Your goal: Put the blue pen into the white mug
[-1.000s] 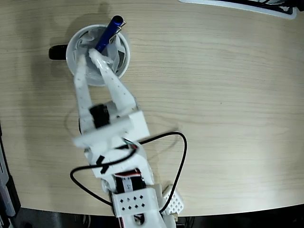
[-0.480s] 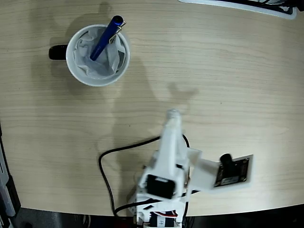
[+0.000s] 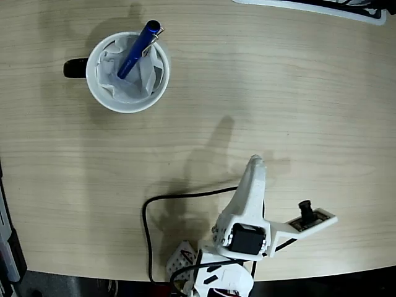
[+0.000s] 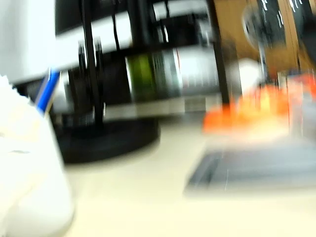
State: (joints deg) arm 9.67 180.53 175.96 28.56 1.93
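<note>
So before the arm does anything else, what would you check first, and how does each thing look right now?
1. Blue pen inside the white mug: ok, it stands tilted in the tissue, clip end above the rim.
2. Mug upright on the table: ok.
3. Arm clear of the mug: ok, it sits at the table's near edge.
4. Jaws empty: ok, they are shut on nothing.
5. Black cable free of the mug: ok.
6. Wrist view usable: not ok, badly blurred.
</note>
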